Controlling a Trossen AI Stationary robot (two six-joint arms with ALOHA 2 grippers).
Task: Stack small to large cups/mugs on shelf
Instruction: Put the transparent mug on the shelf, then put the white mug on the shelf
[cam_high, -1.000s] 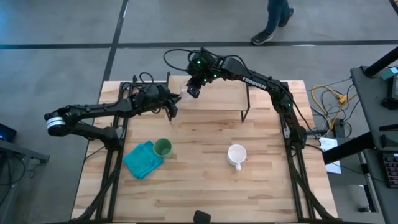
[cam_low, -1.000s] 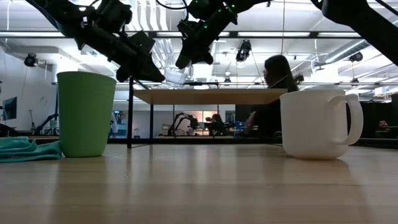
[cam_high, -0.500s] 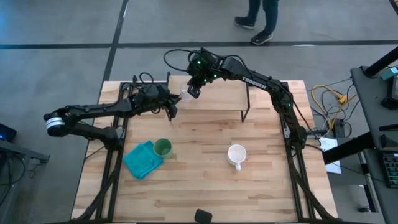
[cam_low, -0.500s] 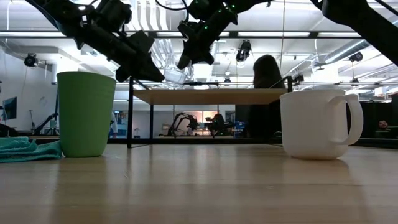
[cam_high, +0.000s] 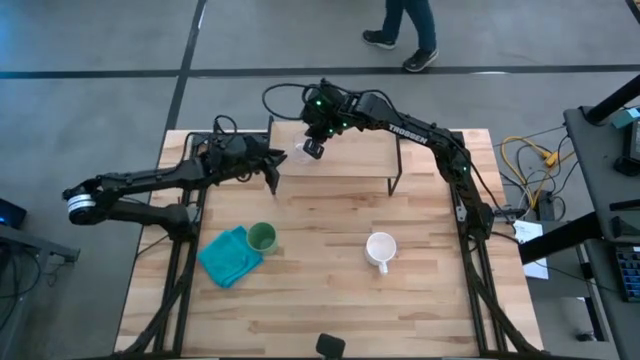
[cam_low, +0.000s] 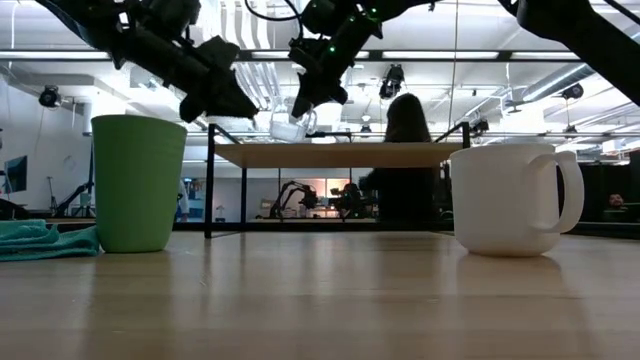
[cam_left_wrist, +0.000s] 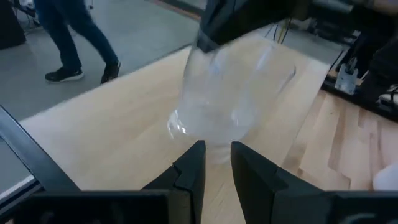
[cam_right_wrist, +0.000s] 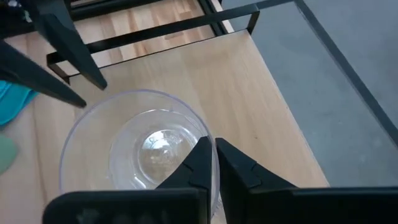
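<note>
A small clear glass cup (cam_high: 300, 156) hangs over the left end of the light-wood shelf (cam_high: 360, 155), held by my right gripper (cam_high: 314, 149), which is shut on it. In the low view the cup (cam_low: 288, 127) sits slightly tilted just above the shelf top (cam_low: 340, 155). My left gripper (cam_high: 274, 172) stands a little to the cup's left, apart from it, its fingers (cam_left_wrist: 193, 165) narrowly open. The green cup (cam_high: 262, 237) stands on its base on the table beside a teal cloth (cam_high: 228, 257). The white handled mug (cam_high: 380, 247) stands on the table's near right part. My right gripper holds the glass cup by its rim (cam_right_wrist: 208, 140), one finger inside the cup and one outside. The fingers come from above, pointing down. The cup hangs below them, mouth up and slightly tilted; I cannot tell whether its base touches the shelf.
The shelf stands on thin black legs (cam_low: 209, 190) at the table's far middle, with bare board to the right of the cup. A person (cam_low: 400, 160) walks beyond the table's far edge. The table between the green cup and the mug is bare wood.
My left gripper has moved slightly up beside the glass cup; a gap shows between them. My right gripper keeps the cup over the shelf's left end, and the cup has sunk a little toward the board.
</note>
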